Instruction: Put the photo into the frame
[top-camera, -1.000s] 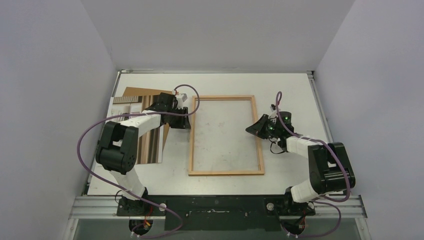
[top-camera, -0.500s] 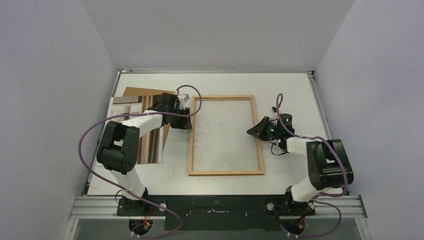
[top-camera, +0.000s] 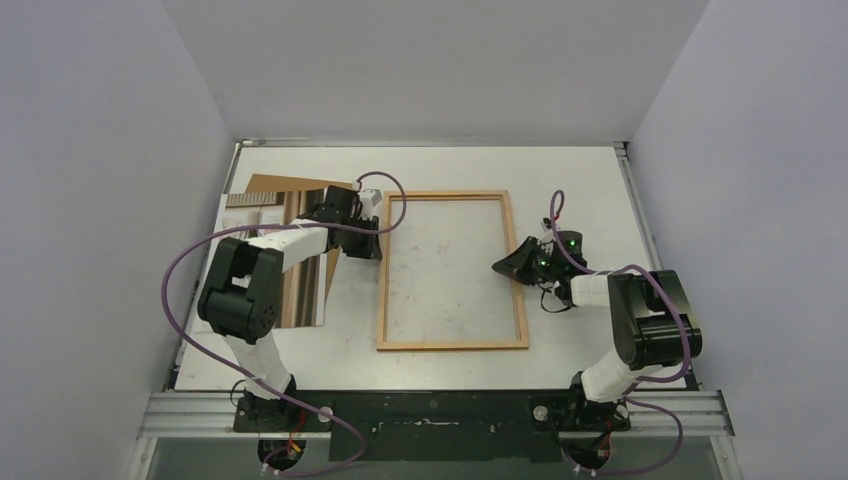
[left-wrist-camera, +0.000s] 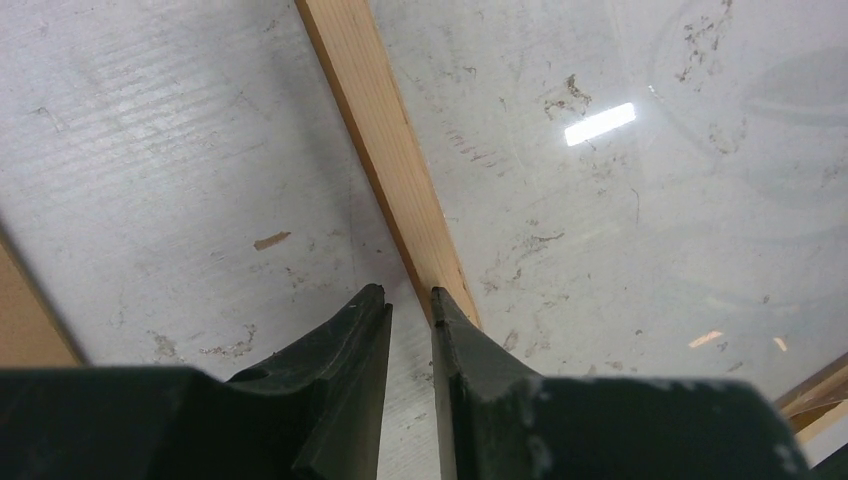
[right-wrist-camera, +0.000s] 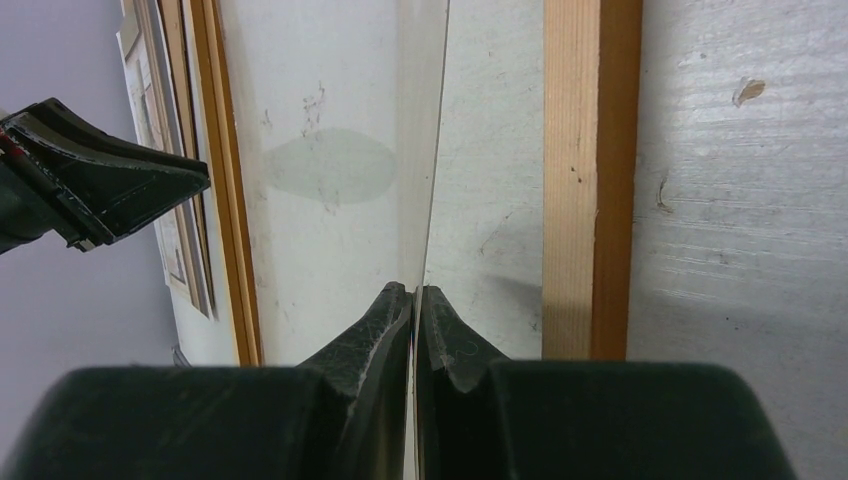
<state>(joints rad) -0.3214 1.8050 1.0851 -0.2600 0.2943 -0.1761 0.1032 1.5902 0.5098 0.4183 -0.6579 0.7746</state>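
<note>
One frame (top-camera: 453, 346), one photo (top-camera: 305, 300).
Only wrist views show: left gripper (left-wrist-camera: 410, 297) slightly agape, right gripper (right-wrist-camera: 413, 290) pinching frame's pane.

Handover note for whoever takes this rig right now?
Left tool: narrowly open, empty, tips at the left rail of the frame.
Right tool: shut on the clear pane, at its edge by the right rail.
Photo: face up on the table left of the frame, partly under the left arm.
Done: nothing inserted yet.
Left: pick up the photo, lay it in the frame.
</note>
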